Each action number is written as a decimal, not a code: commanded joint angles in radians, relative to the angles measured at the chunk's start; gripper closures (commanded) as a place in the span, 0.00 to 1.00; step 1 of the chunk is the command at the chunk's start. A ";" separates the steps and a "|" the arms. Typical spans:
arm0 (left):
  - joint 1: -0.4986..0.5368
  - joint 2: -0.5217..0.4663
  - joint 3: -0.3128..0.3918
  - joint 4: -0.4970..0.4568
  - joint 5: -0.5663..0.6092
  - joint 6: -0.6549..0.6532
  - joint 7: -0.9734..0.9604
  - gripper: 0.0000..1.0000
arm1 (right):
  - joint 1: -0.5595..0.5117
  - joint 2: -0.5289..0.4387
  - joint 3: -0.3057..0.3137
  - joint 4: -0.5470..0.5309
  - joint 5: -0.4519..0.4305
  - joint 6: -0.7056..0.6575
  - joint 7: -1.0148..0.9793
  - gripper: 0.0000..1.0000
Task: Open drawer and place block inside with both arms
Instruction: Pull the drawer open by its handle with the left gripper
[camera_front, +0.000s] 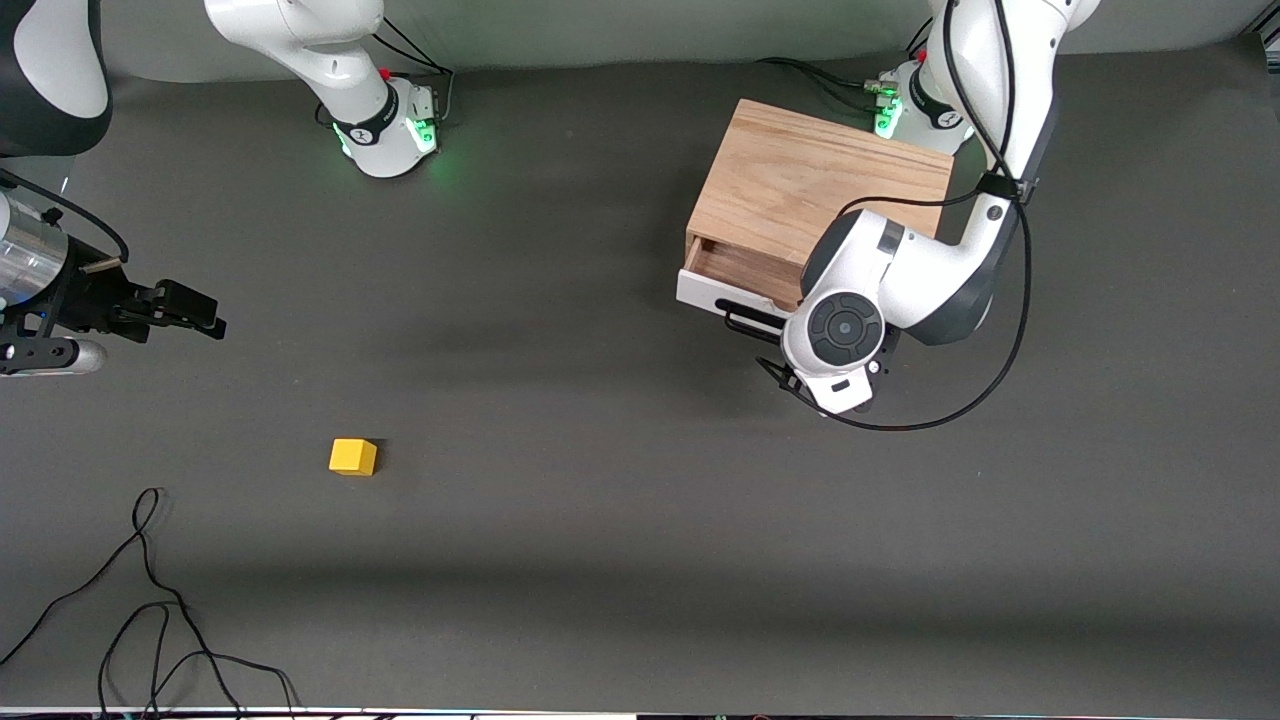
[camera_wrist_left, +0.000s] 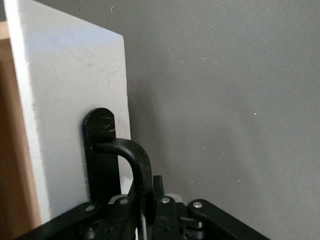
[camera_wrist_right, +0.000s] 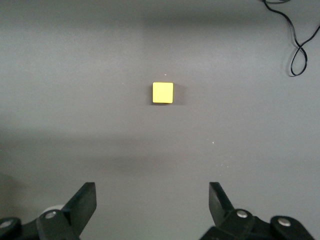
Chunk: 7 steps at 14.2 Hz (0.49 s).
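Observation:
The light-oak box stands at the left arm's end of the table. Its drawer is pulled out a little, showing a strip of brown interior above the white front panel. My left gripper is shut on the black bar handle by the panel; in the front view the left wrist covers only its right end. The yellow block lies on the grey table toward the right arm's end. My right gripper is open and empty, up in the air; the block shows ahead of its fingers.
A loose black cable lies on the table near the front camera at the right arm's end, also in the right wrist view. The left arm's own cable loops over the table beside the drawer.

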 joint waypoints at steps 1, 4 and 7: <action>0.031 0.036 0.017 0.089 0.031 0.151 0.068 1.00 | 0.007 0.020 -0.006 0.005 0.005 0.005 -0.010 0.00; 0.031 0.057 0.017 0.115 0.042 0.189 0.070 1.00 | 0.009 0.069 -0.006 0.008 0.005 0.062 -0.010 0.00; 0.031 0.077 0.019 0.123 0.043 0.192 0.093 1.00 | 0.010 0.113 -0.003 0.015 0.005 0.114 -0.009 0.00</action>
